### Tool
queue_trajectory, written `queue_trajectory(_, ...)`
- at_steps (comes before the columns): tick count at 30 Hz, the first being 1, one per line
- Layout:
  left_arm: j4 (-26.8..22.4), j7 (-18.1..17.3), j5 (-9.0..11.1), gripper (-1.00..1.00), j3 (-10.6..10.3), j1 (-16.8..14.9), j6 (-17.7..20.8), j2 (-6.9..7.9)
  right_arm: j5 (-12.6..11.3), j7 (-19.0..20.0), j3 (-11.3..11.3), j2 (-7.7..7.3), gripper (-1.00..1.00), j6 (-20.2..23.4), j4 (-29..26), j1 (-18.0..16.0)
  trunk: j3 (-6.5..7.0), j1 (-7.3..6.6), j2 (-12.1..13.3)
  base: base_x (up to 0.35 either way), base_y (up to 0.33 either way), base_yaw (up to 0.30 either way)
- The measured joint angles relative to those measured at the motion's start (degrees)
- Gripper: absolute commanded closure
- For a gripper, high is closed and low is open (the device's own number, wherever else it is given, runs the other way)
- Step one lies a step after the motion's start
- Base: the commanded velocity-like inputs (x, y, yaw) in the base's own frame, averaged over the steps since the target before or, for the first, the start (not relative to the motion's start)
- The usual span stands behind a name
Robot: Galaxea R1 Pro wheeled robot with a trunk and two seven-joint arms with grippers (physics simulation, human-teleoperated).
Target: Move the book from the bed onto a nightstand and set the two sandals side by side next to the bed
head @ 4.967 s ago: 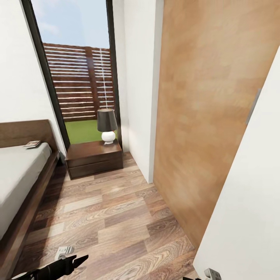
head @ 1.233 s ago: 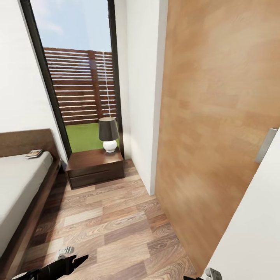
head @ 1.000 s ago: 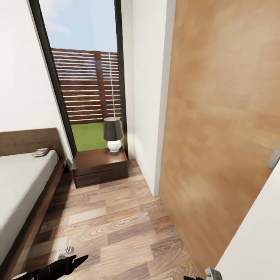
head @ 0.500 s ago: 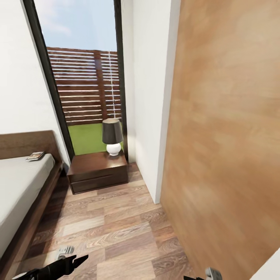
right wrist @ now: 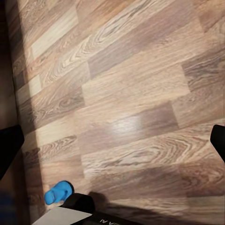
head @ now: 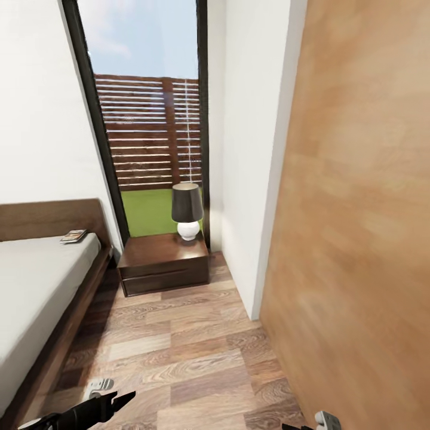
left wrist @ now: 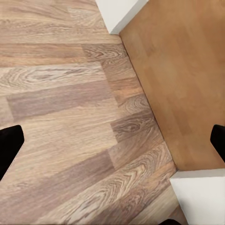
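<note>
In the head view we see the book (head: 74, 236) lying at the head end of the bed (head: 42, 280) at the left of the frame, with the nightstand (head: 164, 263) at centre bearing a table lamp (head: 187, 211) before the window (head: 149, 119). One blue sandal (right wrist: 58, 192) shows on the plank floor (right wrist: 126, 103) at the lower left of the right wrist view. We find the left gripper (left wrist: 112, 140) and right gripper (right wrist: 112, 140) both spread wide and holding nothing.

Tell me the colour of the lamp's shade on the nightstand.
Dark, near-black shade on a white round base: the lamp stands on the nightstand, clearest in the head view.
</note>
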Motion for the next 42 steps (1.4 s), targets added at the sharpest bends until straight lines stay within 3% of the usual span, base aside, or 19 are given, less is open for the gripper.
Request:
queue_trajectory(22, 0.0, 0.0, 0.0, -1.00, 0.0, 0.0, 0.0, 0.00, 0.0, 0.0, 0.0, 0.00, -1.00, 0.0, 0.0, 0.0, 0.00, 0.00, 0.0, 0.233, 0.000, 0.031)
queue_trajectory(42, 0.0, 0.0, 0.0, -1.00, 0.0, 0.0, 0.0, -0.02, 0.0, 0.0, 0.0, 0.00, -1.00, 0.0, 0.0, 0.0, 0.00, -0.01, 0.0, 0.025, 0.000, 0.271)
